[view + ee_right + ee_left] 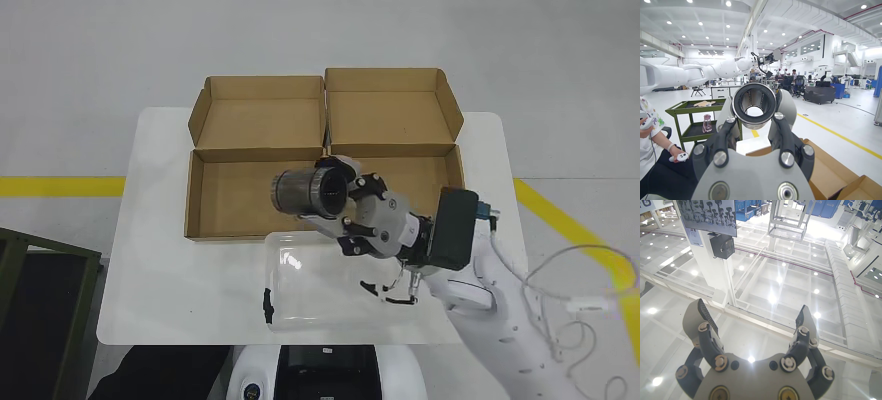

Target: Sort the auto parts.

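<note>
**While the right claw (335, 190) grips a metal tube (298, 190), the left claw (753, 317) is wide open**

Since the right claw is squeezed shut on the metal tube, the tube hangs up in the air. It lies on its side over the left cardboard box (230, 205), close to the wall next to the right cardboard box (440, 175). The tube is shiny and hollow, with a dark ring at its open end. Both boxes sit side by side on the white table (150, 260), and their flaps are folded back. A clear plastic tray (300, 322) lies just beside the boxes, nearer the robot. One small black part (268, 305) rests at the tray's edge. The left claw points up at the ceiling. Its fingers are spread far apart and hold nothing.
</note>
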Motion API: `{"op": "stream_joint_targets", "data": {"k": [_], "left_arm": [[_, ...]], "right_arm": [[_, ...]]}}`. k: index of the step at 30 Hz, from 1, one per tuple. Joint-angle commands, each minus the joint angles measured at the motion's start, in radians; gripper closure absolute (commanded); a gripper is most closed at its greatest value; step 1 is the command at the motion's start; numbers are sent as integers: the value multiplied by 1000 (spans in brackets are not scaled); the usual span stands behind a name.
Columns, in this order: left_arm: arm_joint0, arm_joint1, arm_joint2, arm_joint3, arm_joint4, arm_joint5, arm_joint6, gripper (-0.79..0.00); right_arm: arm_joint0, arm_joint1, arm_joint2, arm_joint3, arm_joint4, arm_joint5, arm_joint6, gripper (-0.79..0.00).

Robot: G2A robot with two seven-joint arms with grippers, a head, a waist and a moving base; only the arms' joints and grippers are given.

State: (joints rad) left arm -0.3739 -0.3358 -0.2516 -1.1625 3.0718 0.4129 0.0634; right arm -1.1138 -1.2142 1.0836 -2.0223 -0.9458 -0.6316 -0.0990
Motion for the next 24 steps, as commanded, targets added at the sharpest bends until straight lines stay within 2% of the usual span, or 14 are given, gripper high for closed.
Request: {"op": "stream_joint_targets", "data": {"k": [1,10,24], "left_arm": [[0,0,0,0,0,0,0,-785],[0,0,0,0,0,0,0,-785],[0,0,0,0,0,0,0,-785]], "right_arm": [[2,-2,-16,16,-15,-2,18,0],[32,-12,-98,124,-102,20,149,0],[144,-44,-198,345,-137,87,289,0]]}}
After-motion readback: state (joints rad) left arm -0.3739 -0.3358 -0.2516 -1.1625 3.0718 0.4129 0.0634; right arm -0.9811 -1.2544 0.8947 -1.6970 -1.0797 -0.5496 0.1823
